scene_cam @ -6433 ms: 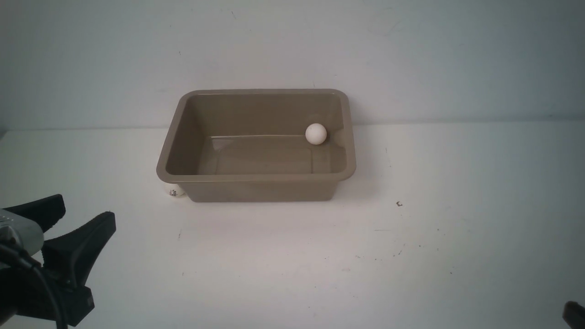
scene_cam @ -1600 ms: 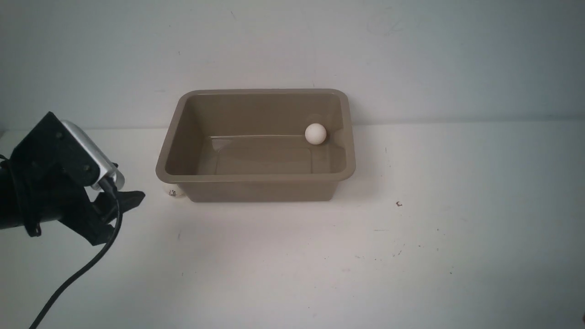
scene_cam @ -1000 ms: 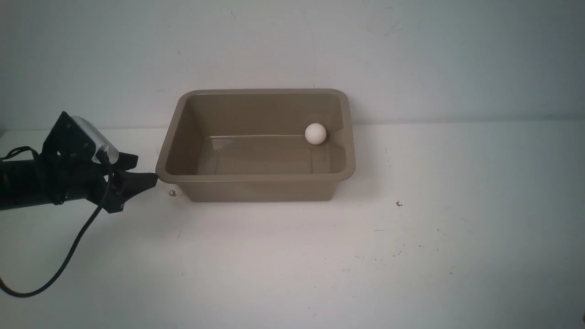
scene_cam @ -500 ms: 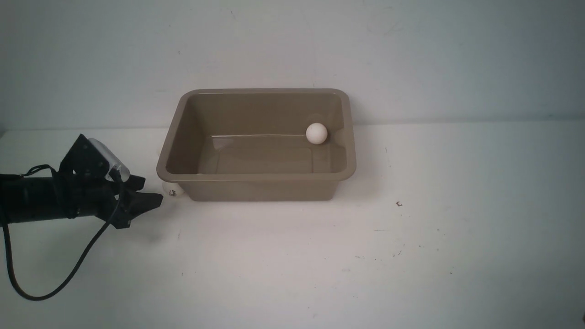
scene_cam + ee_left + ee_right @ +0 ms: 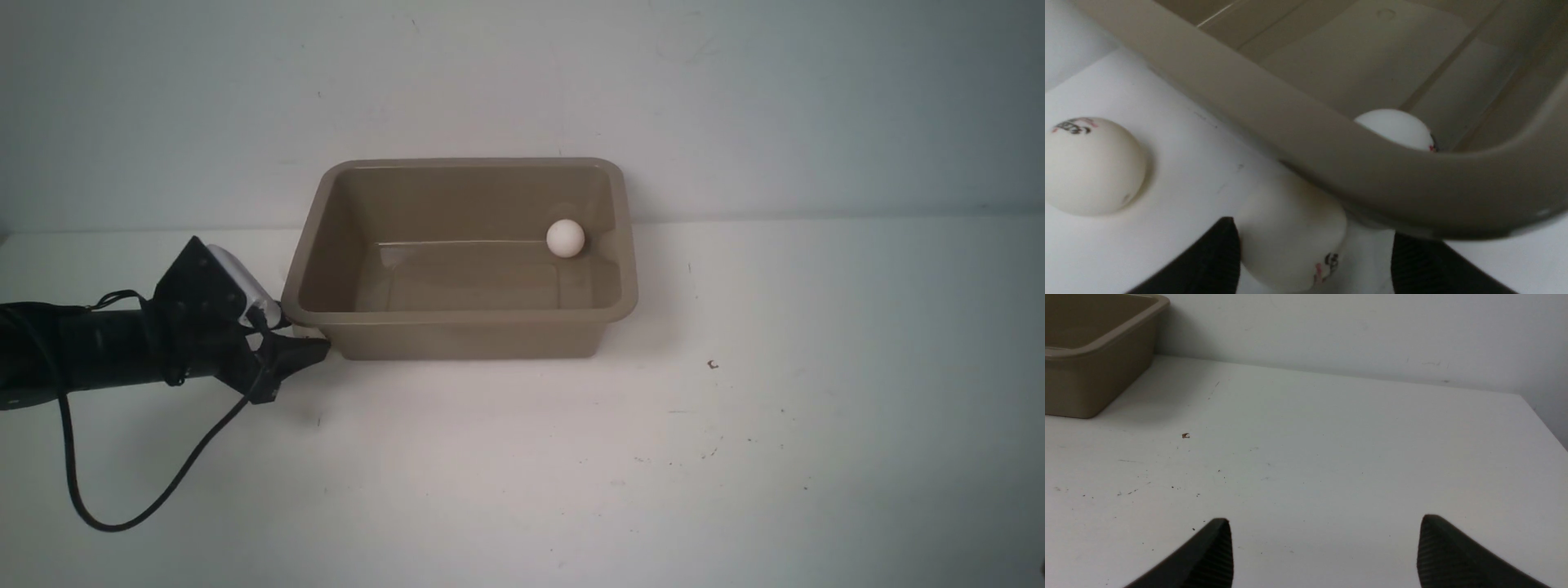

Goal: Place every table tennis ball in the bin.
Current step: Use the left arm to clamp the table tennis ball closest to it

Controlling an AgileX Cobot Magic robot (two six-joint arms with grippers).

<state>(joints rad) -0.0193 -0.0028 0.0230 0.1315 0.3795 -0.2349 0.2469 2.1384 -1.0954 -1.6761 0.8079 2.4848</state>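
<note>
Okay, left gripper point(image 5: 304, 336) point(image 5: 1312, 228) sits low on the bench point(image 5: 522, 457), fingers spread wide and gripping nothing, parked at the 7 o'clock corner of the bin point(image 5: 457, 339). Between the fingers is a logo ball point(image 5: 1290, 232), resting on the bench and tucked partly under the bin's flared rim. One finger point(image 5: 1208, 265) is touching or just beside it, can't tell which; the other stands clear of it. A second loose ball point(image 5: 1090, 167), also printed, lies on the bench near the outside of the bin wall, apart from the gripper. Front view shows one white ball point(image 5: 565, 238) inside the bin at about 2 o'clock, against the far wall. Left wrist view has a white ball point(image 5: 1392, 126) showing over the rim inside the bin; can't tell if it's that same one. Right gripper point(image 5: 1325, 518) hangs over the bench, spread wide with nothing between the fingers, well apart from the bin.
</note>
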